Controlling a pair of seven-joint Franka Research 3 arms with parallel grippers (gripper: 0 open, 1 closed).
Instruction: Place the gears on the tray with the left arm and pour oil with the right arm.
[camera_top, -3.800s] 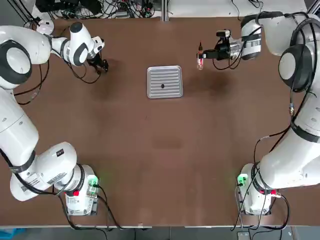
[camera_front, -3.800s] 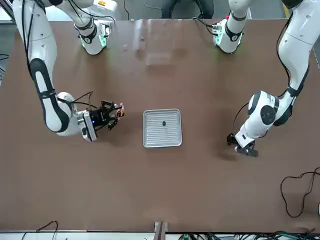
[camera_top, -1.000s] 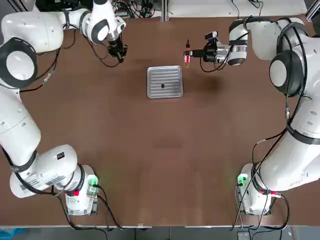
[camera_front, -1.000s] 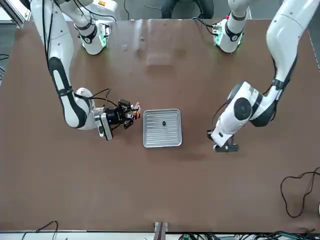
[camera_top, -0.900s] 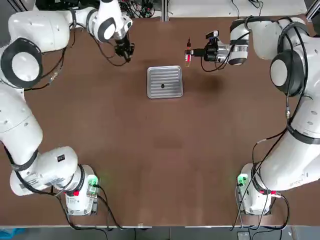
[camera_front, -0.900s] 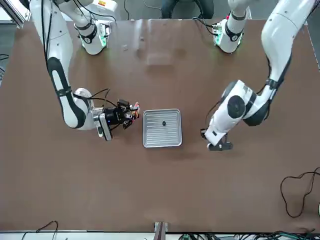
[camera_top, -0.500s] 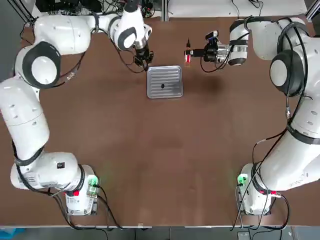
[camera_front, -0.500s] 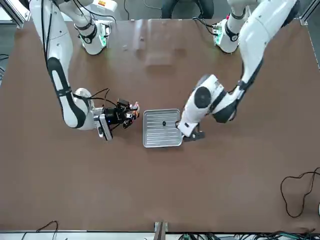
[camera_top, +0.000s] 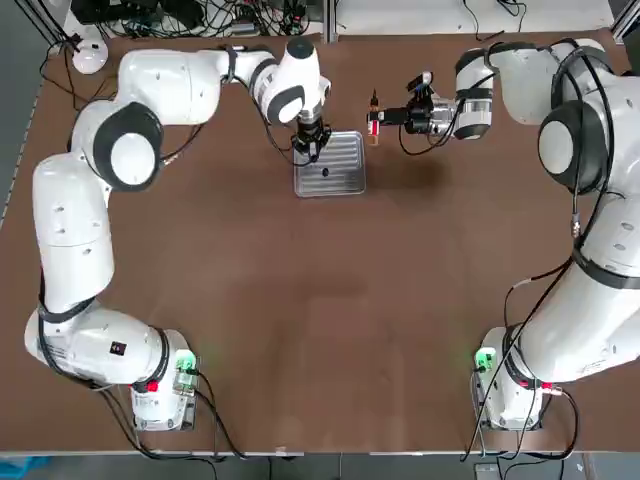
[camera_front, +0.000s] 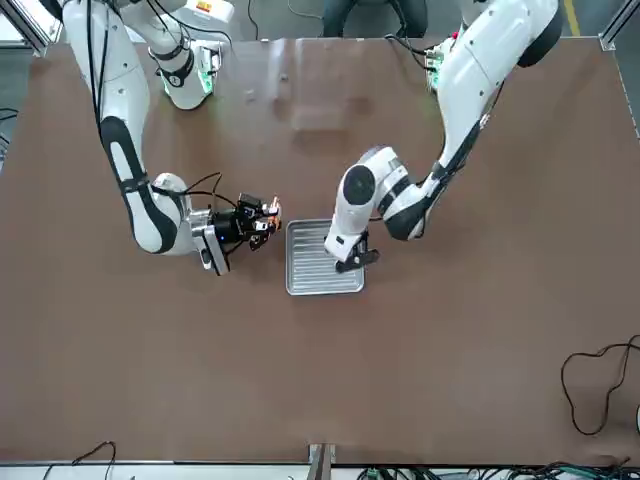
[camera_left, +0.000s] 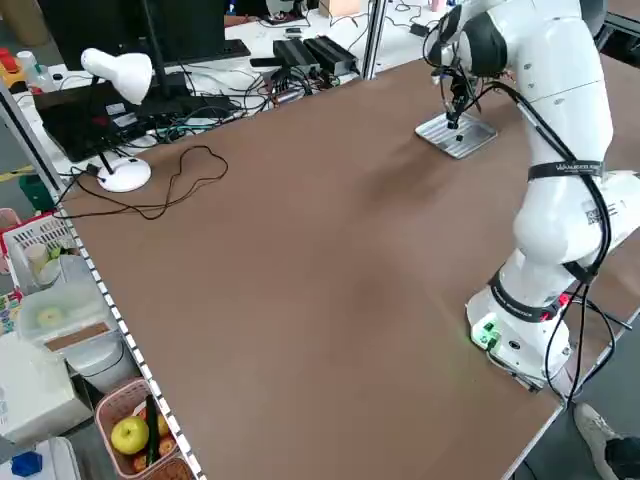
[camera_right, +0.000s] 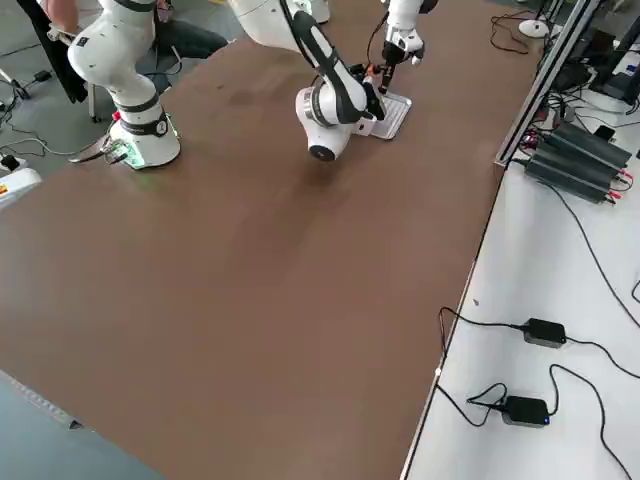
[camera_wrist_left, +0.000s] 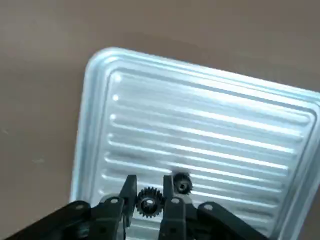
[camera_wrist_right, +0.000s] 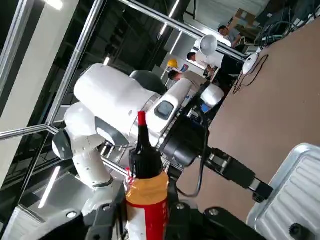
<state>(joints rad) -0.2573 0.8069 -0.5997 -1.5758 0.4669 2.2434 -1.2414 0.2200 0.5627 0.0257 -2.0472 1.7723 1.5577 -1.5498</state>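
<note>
Left wrist view: clamping one gear (camera_wrist_left: 149, 202) between the fingers of the left gripper (camera_top: 309, 152), hovering over the left part of the metal tray (camera_top: 340, 180). Just beside those fingers, resting a second gear (camera_wrist_left: 182, 183) on the tray's ridges. Lying flat on the brown desk (camera_top: 300, 300), keeping the tray closer to the far edge, between the two arms. Near the tray's far right corner, gripping the oil bottle (camera_wrist_right: 146, 195), dark-capped and red-tipped, in the right gripper (camera_top: 380, 118), closed on it. Showing no certain contact between left gripper and tray surface. Around the desk, standing a monitor (camera_left: 140, 35) and a white lamp (camera_left: 120, 75) among tangled cables (camera_left: 235, 95) on a white side table (camera_left: 270, 35); holding fruit in a pink basket (camera_left: 105, 410); showing people (camera_wrist_right: 205, 60) in the background.
</note>
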